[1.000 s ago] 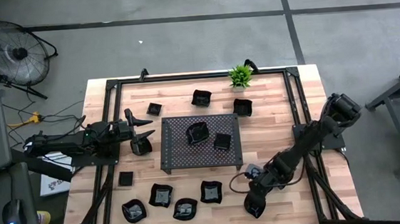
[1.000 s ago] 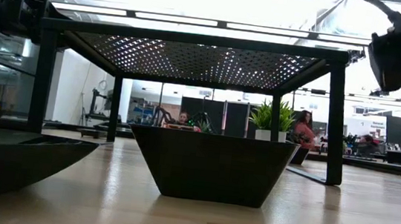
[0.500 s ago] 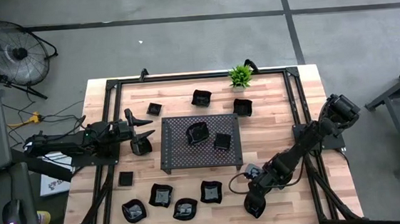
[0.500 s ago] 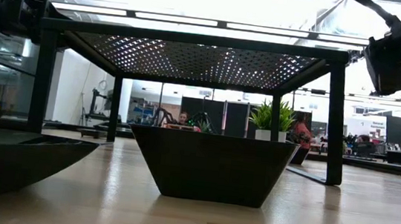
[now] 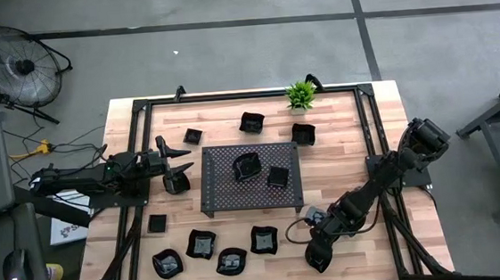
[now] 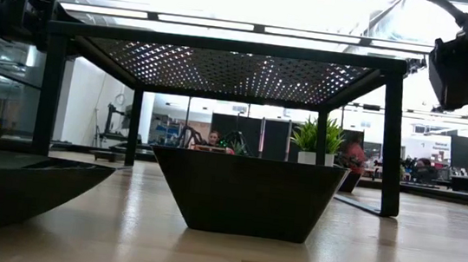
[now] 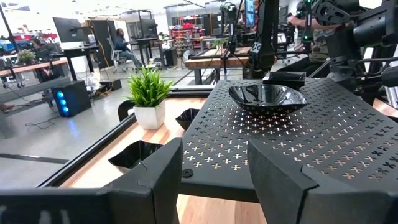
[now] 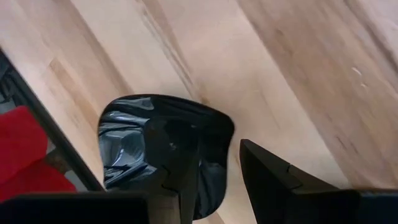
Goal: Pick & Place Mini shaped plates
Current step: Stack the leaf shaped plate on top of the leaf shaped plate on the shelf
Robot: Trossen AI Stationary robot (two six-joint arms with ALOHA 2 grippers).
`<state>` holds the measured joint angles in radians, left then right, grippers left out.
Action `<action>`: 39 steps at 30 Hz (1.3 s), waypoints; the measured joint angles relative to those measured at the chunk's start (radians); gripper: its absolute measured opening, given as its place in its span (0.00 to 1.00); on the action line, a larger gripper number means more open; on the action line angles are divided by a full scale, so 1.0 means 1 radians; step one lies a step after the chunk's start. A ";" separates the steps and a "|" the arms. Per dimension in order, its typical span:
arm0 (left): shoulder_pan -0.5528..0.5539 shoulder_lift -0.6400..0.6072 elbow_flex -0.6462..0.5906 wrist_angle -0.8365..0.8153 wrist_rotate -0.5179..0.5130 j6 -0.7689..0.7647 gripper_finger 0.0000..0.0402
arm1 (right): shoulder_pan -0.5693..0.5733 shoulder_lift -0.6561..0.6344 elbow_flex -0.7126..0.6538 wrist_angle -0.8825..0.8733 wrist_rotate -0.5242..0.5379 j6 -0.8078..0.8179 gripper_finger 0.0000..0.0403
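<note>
Several glossy black mini plates rest on their bases along the table's near side, and three more sit by the far edge. Two plates lie on the perforated tray. My right gripper points down, open, over one plate near the near edge. One finger stands over the dish's inside, the other outside its rim. My left gripper waits open, left of the tray, level with it.
A small green plant stands at the far edge. The raised tray on its legs fills the table's middle, and a black frame rail runs along the right side. Bare wood lies right of the right gripper.
</note>
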<state>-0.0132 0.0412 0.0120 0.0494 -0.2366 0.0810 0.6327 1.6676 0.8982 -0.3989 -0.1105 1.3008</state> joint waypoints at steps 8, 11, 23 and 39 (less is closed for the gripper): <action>0.000 0.000 0.000 0.000 0.000 0.000 0.44 | 0.000 0.001 0.000 0.003 -0.005 -0.030 0.28; 0.000 0.000 0.000 0.000 0.000 0.000 0.44 | 0.000 0.001 0.000 0.007 -0.010 -0.041 0.28; 0.000 0.000 0.000 0.000 0.000 0.000 0.44 | 0.000 0.002 0.000 0.011 -0.017 -0.049 0.11; 0.000 0.000 0.000 0.000 0.000 0.000 0.44 | 0.000 0.002 0.000 0.015 -0.020 -0.038 0.00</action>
<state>-0.0132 0.0414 0.0120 0.0494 -0.2363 0.0807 0.6330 1.6691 0.8982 -0.3838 -0.1307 1.2626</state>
